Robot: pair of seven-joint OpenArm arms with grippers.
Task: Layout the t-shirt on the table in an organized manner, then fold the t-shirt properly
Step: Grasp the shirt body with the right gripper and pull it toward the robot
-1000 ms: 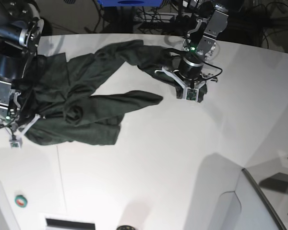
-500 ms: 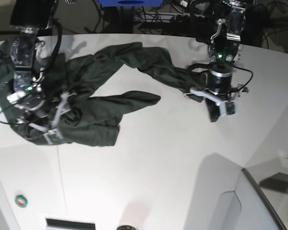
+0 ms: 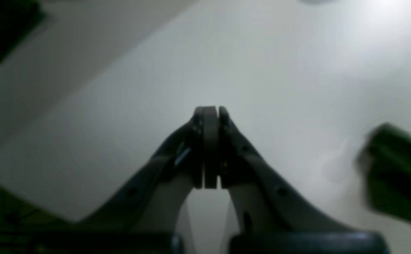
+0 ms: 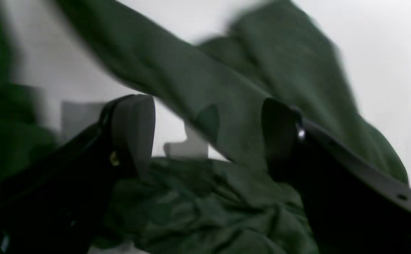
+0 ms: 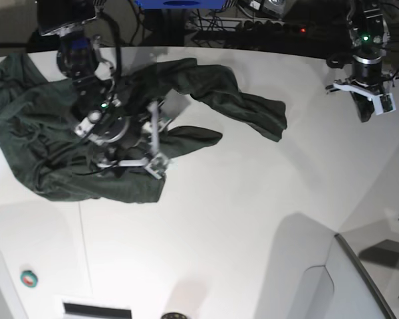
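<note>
The dark green t-shirt [image 5: 60, 143] lies crumpled over the left and far middle of the white table [image 5: 239, 219], one end reaching out to the right [image 5: 269, 119]. My right gripper [image 5: 156, 139] hovers over the shirt's middle. In the right wrist view it [image 4: 209, 134] is open, with folds of the t-shirt [image 4: 226, 197] beyond the fingers and nothing between them. My left gripper [image 5: 367, 111] is at the far right, away from the cloth. Its wrist view shows it [image 3: 209, 113] shut and empty over the bare table [image 3: 262, 53], the t-shirt [image 3: 396, 169] a blur at the right.
A raised grey-white panel [image 5: 359, 279] with a dark edge fills the near right corner. A small green roll [image 5: 29, 278] and a white slotted box [image 5: 96, 309] sit near the front left. Cables [image 5: 253, 26] crowd behind the far edge.
My left gripper has swung away to the far right without the shirt's end, which now lies flat. My right gripper has moved right over the shirt's middle and opened.
</note>
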